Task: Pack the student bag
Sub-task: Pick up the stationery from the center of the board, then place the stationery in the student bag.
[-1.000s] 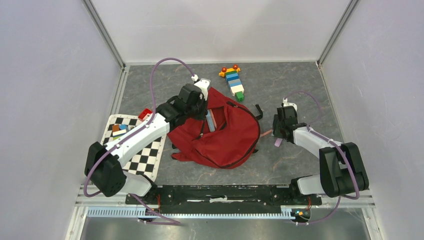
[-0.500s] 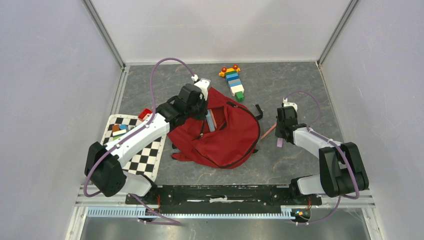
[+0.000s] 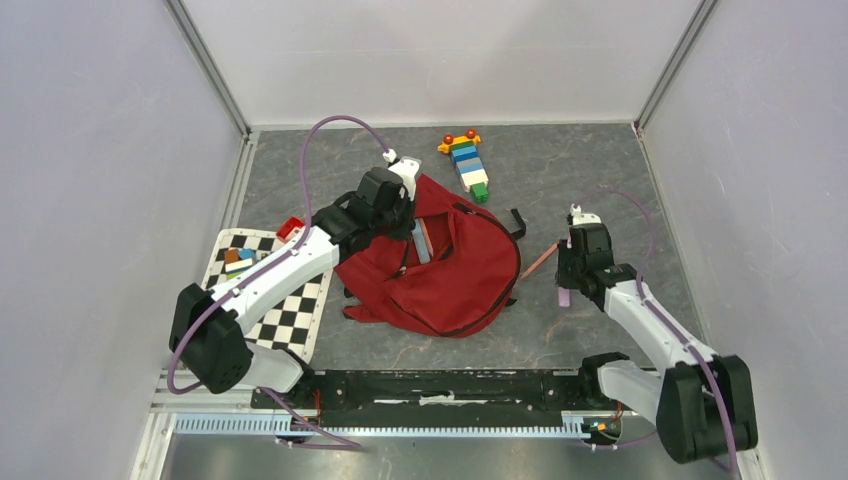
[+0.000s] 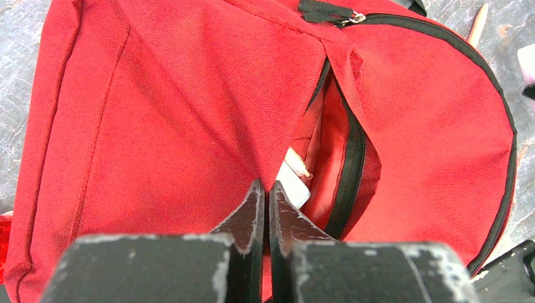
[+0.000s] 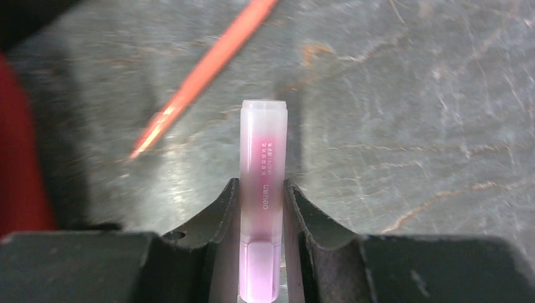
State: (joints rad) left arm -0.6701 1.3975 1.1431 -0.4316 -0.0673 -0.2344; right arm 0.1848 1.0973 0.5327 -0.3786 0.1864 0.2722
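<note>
A fold of the student bag (image 4: 189, 95), spread beneath, is pinched by the left pincer (image 4: 265, 196). A pink marker (image 5: 263, 145) is clamped in the right pincer (image 5: 262, 186), an orange pencil (image 5: 208, 66) lying ahead on the bench (image 5: 410, 95).

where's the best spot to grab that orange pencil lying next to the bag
Mid-shaft, from straight above, pinching across its thin width. The pencil lies flat and slanted on the table just right of the bag, with bare surface along both long sides there; its lower tip almost meets the fabric.
</note>
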